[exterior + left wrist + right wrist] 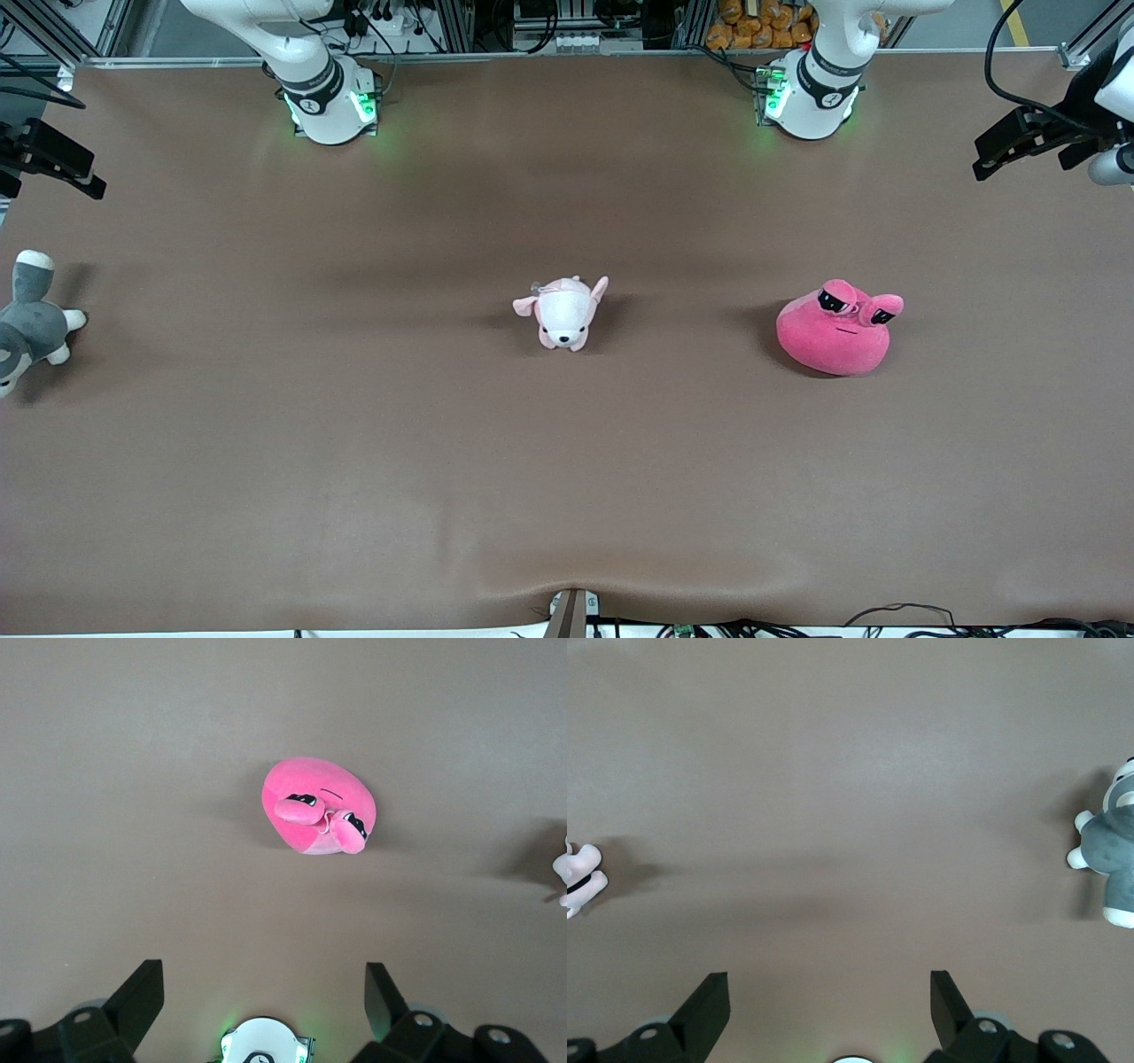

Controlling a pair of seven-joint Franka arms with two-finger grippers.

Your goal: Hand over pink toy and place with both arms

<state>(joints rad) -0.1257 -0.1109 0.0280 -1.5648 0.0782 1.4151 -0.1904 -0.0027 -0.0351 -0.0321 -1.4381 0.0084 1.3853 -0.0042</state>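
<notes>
The pink toy (833, 332), a hot-pink blob with two stalk eyes, lies on the brown table toward the left arm's end. In the left wrist view the pink toy (319, 806) sits far below my left gripper (264, 979), which is open and empty. In the front view the left gripper (1010, 146) hangs high at the table's edge at that same end. My right gripper (829, 988) is open with nothing between its fingers. The right gripper (53, 159) hangs high over the right arm's end of the table.
A small pale pink-and-white puppy plush (564, 312) lies mid-table, level with the pink toy. A grey-and-white plush animal (31, 323) lies at the right arm's end, under the right gripper's side. The two arm bases (328, 97) (811, 93) stand along the table's back edge.
</notes>
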